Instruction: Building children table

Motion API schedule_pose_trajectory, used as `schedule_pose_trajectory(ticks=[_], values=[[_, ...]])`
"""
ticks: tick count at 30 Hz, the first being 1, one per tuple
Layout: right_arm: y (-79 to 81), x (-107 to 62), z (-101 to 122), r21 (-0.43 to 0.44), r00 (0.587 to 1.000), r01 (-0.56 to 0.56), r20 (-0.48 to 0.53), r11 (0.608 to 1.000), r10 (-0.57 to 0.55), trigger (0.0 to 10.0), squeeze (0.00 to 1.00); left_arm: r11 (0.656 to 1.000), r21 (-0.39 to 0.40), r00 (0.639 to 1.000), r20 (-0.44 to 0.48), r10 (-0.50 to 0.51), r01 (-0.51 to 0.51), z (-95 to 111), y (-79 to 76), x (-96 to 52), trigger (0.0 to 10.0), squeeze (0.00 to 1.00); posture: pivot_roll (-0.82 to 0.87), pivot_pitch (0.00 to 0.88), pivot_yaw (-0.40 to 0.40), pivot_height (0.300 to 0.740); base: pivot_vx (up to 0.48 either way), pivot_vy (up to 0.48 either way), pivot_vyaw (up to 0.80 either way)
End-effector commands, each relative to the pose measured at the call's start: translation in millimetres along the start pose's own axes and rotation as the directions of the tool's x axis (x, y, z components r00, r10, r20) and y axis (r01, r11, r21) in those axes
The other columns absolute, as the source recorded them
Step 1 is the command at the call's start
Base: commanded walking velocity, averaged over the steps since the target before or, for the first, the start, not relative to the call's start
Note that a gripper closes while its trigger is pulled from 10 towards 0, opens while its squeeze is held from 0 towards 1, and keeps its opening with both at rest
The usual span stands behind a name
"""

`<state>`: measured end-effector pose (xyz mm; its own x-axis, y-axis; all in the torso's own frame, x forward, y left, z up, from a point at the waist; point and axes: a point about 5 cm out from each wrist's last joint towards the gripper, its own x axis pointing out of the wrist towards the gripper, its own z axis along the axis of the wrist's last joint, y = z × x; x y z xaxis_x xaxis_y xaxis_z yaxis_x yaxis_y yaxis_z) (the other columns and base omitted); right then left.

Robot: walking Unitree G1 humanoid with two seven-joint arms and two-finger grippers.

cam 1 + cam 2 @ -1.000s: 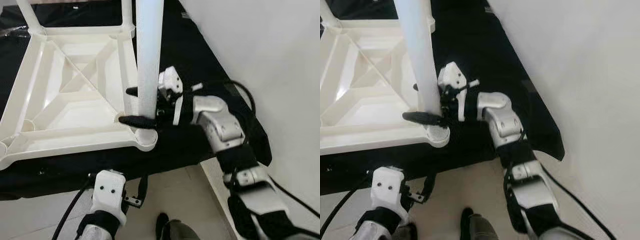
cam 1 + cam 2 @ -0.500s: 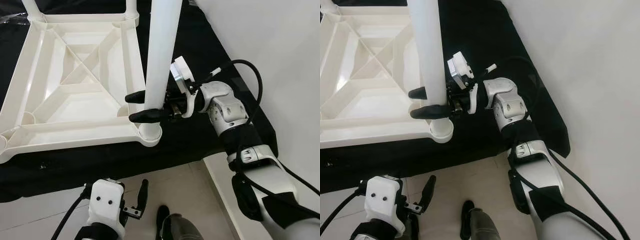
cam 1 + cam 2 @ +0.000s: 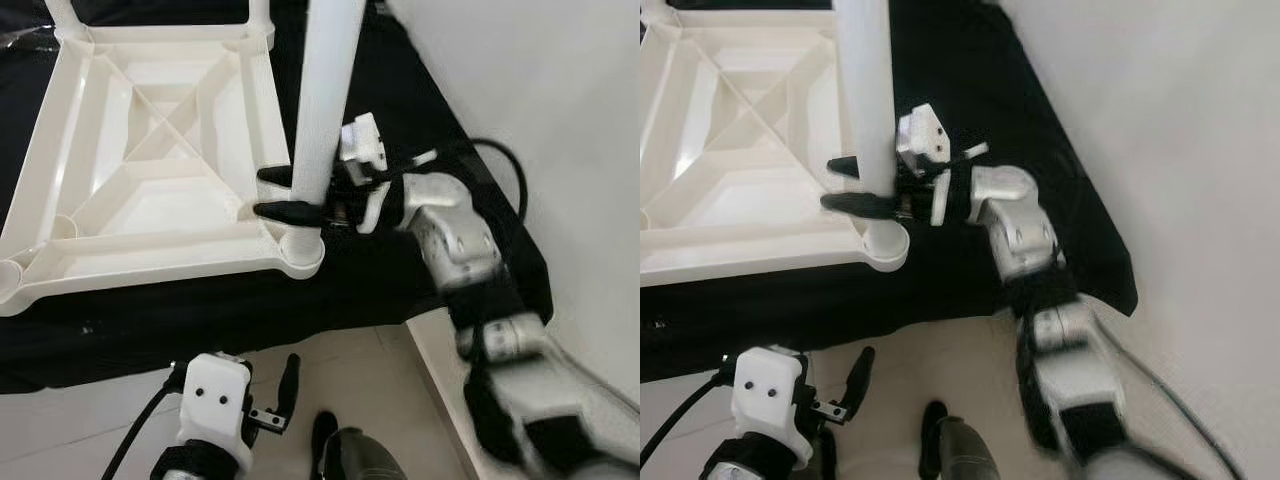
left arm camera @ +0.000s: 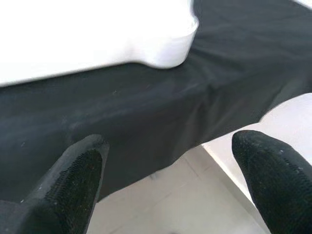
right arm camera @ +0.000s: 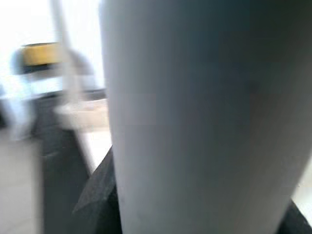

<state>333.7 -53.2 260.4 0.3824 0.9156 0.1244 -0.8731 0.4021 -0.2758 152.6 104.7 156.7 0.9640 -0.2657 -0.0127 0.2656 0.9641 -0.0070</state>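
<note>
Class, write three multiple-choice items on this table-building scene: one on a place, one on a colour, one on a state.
1. Where does the white plastic leg tube stand?
A. In the corner socket of the upturned white plastic tabletop
B. Flat on the floor
C. Against the wall

2. What colour is the cloth under the tabletop?
A. Red
B. Black
C. Yellow

3. How is the right gripper?
A. Open, hanging idle
B. Shut on a cable
C. Shut on the leg tube

Key: 1 A, its lower end sits in the near right corner socket; 2 B, black fabric shows around the tabletop; 3 C, its black fingers clasp the tube on both sides.
</note>
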Motion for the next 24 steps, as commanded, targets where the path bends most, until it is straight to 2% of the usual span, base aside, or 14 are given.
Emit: schedule_pose_trajectory(ticks=[1, 2, 3, 5, 9, 11, 12, 13, 14, 15, 16, 17, 21, 24], values=[[34.7, -24.5, -57, 0.064, 0.911, 0.294, -0.321, 0.954, -0.259, 0.0, 0.0, 1.0, -0.001, 0.999, -0.053, 0.003, -0.003, -10, 3.4, 0.3, 10.0, 0.0, 0.13, 0.316, -0.111, 0.74, 0.0, 0.0, 0.0], [34.7, -24.5, -57, 0.064, 0.911, 0.294, -0.321, 0.954, -0.259, 0.0, 0.0, 1.0, -0.001, 0.999, -0.053, 0.003, -0.003, -10, 3.4, 0.3, 10.0, 0.0, 0.13, 0.316, -0.111, 0.74, 0.0, 0.0, 0.0], [46.4, -27.5, -59, 0.079, 0.89, 0.36, -0.33, 0.93, -0.316, 0.0, 0.0, 1.0, 0.001, 0.999, -0.05, -0.002, 0.002, -10, 4.7, 2.7, 10.0, 0.0, 0.11, 0.307, -0.104, 0.74, 0.0, 0.0, 0.0], [50.5, -27.0, -59, 0.082, 0.878, 0.398, -0.324, 0.914, -0.353, 0.0, 0.0, 1.0, 0.003, 0.999, -0.048, -0.008, 0.008, -11, 6.0, 5.7, 10.0, 0.0, 0.1, 0.29, -0.097, 0.74, 0.0, 0.0, 0.0], [40.4, -13.1, -55, 0.059, 0.876, 0.424, -0.279, 0.904, -0.393, 0.0, 0.0, 1.0, 0.004, 0.999, -0.043, -0.018, 0.018, -13, 8.1, 12.8, 10.0, 0.0, 0.1, 0.263, -0.09, 0.74, 0.0, 0.0, 0.0], [25.0, 7.0, -43, 0.022, 0.878, 0.445, -0.208, 0.895, -0.432, 0.0, 0.0, 1.0, 0.016, 0.999, -0.034, -0.013, 0.013, -14, 10.9, 20.7, 10.0, 0.0, 0.1, 0.232, -0.097, 0.74, 0.0, 0.0, 0.0], [25.0, 7.0, -43, 0.022, 0.878, 0.445, -0.208, 0.895, -0.432, 0.0, 0.0, 1.0, 0.016, 0.999, -0.034, -0.013, 0.013, -14, 10.9, 20.7, 10.0, 0.0, 0.1, 0.232, -0.097, 0.74, 0.0, 0.0, 0.0], [21.2, 12.5, -36, 0.003, 0.864, 0.475, -0.195, 0.88, -0.465, 4.6, 0.0, 1.0, 0.021, 1.0, -0.03, -0.003, 0.003, -15, 13.0, 24.3, 10.0, 0.0, 0.11, 0.214, -0.102, 0.74, 0.0, 0.0, 0.0], [18.7, 14.8, -32, -0.001, 0.853, 0.499, -0.178, 0.866, -0.491, 10.0, 0.0, 1.0, 0.025, 1.0, -0.027, 0.009, -0.008, -16, 15.1, 27.0, 10.0, 0.0, 0.11, 0.205, -0.105, 0.74, 0.0, 0.0, 0.0], [19.4, 14.8, -29, -0.002, 0.841, 0.52, -0.175, 0.854, -0.512, 10.0, 0.0, 1.0, 0.025, 1.0, -0.026, 0.016, -0.015, -16, 16.7, 28.8, 10.0, 0.0, 0.11, 0.202, -0.106, 0.74, 0.0, 0.0, 0.0], [20.6, 13.2, -28, 0.004, 0.839, 0.525, -0.173, 0.851, -0.517, 10.0, 1.0, 0.999, 0.027, 0.999, -0.024, 0.022, -0.021, -17, 18.4, 30.7, 10.0, 0.0, 0.11, 0.191, -0.108, 0.74, 0.0, 0.0, 0.0], [20.6, 13.2, -28, 0.004, 0.839, 0.525, -0.173, 0.851, -0.517, 10.0, 1.0, 0.999, 0.027, 0.999, -0.024, 0.022, -0.021, -17, 18.4, 30.7, 10.0, 0.0, 0.11, 0.191, -0.108, 0.74, 0.0, 0.0, 0.0], [20.3, -5.1, -36, -0.007, 0.812, 0.561, -0.19, 0.828, -0.552, 10.0, 1.0, 0.999, 0.027, 0.999, -0.02, 0.031, -0.031, -19, 23.7, 36.6, 10.0, 0.0, 0.08, 0.168, -0.099, 0.74, 0.0, 0.0, 0.0], [19.6, -9.8, -38, -0.013, 0.803, 0.572, -0.196, 0.82, -0.563, 10.0, 1.0, 0.999, 0.025, 0.999, -0.019, 0.032, -0.031, -19, 24.5, 37.7, 10.0, 0.0, 0.08, 0.168, -0.099, 0.74, 0.0, 0.0, 0.0]])
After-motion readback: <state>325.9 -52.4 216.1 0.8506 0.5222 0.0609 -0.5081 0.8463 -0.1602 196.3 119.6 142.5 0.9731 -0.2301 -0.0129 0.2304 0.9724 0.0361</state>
